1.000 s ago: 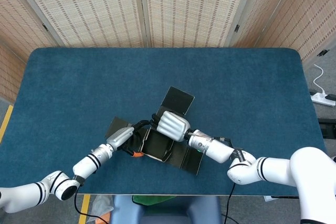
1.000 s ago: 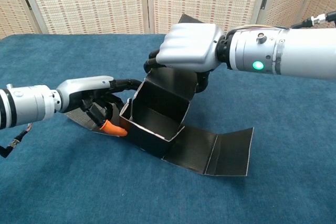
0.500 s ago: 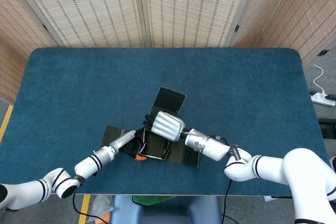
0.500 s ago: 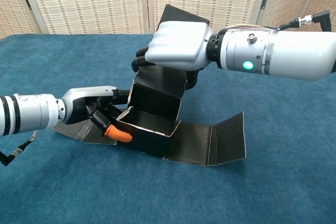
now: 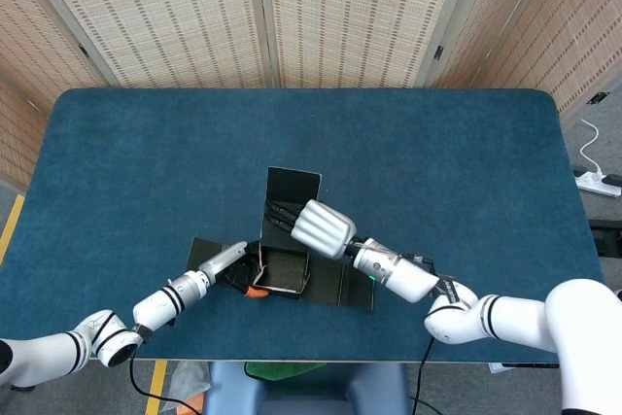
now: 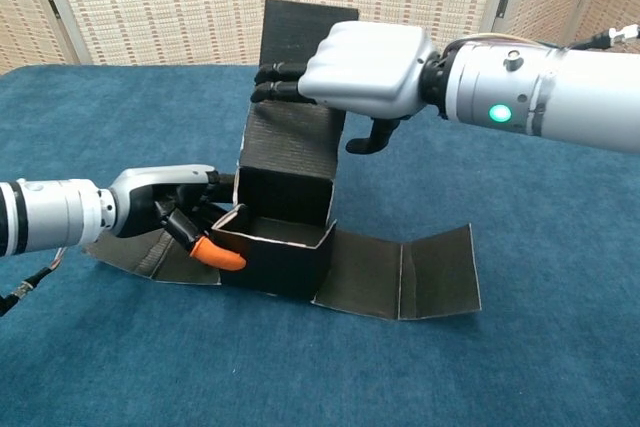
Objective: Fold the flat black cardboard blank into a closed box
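The blank (image 6: pixel 290 207) stands half formed near the front edge of the table (image 5: pixel 437 162), a shallow tray with its tall back panel upright and one long side flap lying flat to the robot's right. The right hand (image 6: pixel 365 72) rests its fingers (image 6: pixel 280 82) against the upper part of that panel; they lie flat and press rather than grip, and the thumb hangs free below, so the hand holds nothing. The left hand (image 6: pixel 175 209) is tucked against the left wall, its orange-tipped finger (image 6: pixel 218 254) touching the front corner; whether it pinches the wall or only braces it cannot be told. The step in hand looks like opening the lid up and letting it go. To do it well, the left hand should hold the wall square while the right lets go of the panel and leaves it standing open, so the tray does not skid or rack. The flat side flap probably needs raising before the lid closes.
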Controlling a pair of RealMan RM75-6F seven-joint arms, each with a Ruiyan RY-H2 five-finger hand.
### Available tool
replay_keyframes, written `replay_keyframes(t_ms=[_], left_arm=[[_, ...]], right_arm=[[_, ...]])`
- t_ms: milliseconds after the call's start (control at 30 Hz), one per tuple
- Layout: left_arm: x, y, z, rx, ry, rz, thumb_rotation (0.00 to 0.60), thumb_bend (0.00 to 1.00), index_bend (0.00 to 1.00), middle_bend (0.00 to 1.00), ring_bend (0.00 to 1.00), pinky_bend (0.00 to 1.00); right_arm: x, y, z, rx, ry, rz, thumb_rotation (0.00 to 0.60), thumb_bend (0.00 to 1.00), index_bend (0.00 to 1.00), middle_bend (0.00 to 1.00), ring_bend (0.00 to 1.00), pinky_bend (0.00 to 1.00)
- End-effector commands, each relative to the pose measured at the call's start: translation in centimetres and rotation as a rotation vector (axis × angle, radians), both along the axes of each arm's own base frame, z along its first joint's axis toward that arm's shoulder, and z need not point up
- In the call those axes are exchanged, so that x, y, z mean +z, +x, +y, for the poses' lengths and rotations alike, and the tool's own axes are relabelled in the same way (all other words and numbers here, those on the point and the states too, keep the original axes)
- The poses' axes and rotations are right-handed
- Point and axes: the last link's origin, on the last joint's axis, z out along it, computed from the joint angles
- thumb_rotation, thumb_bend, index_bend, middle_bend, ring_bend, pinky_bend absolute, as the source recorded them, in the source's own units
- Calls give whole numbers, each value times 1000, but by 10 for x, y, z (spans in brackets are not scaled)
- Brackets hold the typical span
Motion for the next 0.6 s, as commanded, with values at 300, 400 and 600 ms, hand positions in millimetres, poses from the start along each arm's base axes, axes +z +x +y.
replay_keyframes(t_ms=[300,400,600], left_arm=[[36,-10,1,129,-15,-132,600,196,275,249,515,599],[51,-9,1,188,-33,-222,600,195,275,249,515,600],[78,-3,2,292,-99,-416,600,199,275,249,515,600]], right_arm=[[81,-45,49,-139,21,-380,600,280,0,0,659,1000],[101,-63,60,-186,8,-513,600,280,0,0,658,1000],[124,-98,72,-303,4,-774,600,279,0,0,659,1000]])
